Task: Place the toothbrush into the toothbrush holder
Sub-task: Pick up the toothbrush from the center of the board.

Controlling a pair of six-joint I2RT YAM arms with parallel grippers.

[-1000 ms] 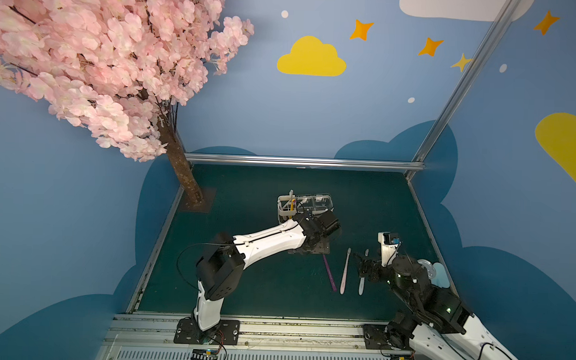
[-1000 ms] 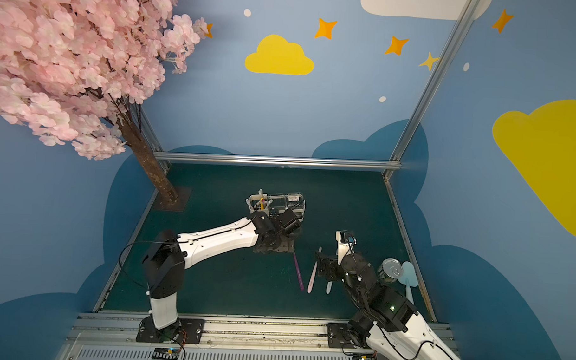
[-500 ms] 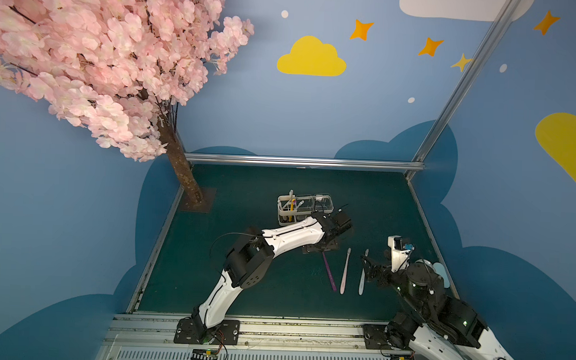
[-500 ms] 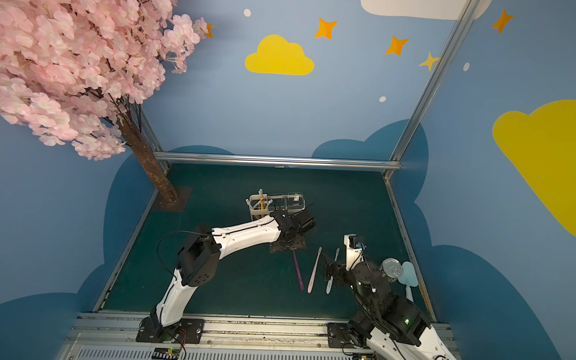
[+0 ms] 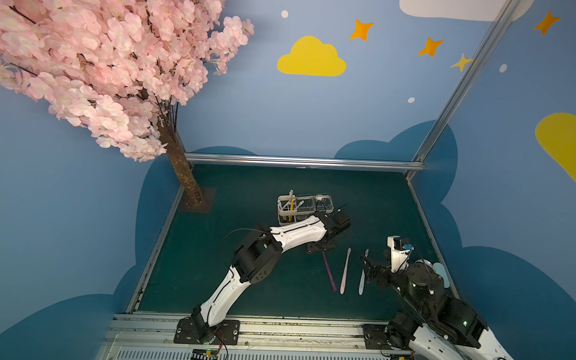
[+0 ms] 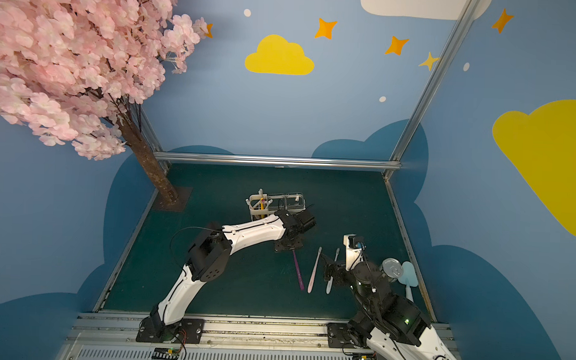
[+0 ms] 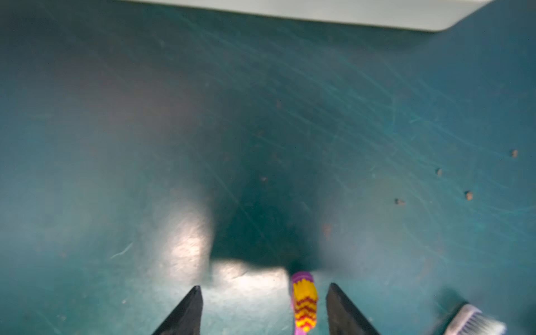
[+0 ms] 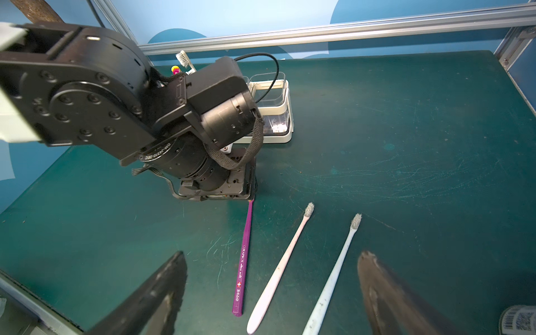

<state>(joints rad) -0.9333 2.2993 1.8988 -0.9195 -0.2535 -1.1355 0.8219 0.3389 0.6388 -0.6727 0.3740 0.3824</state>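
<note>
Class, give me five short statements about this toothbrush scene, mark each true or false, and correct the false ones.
1. Three toothbrushes lie flat on the dark green table: a purple plastic toothbrush, a pale pink toothbrush and a pale blue toothbrush. True.
2. The left pincer has its jaws either side of the purple plastic toothbrush's bristle head. True.
3. The right pincer grips the pale blue toothbrush. False: its jaws are open and hold nothing.
4. The purple plastic toothbrush lies between the other two. False: the pale pink toothbrush is the middle one.
5. Toothbrushes stand in the small white wire-frame toothbrush holder. True.
</note>
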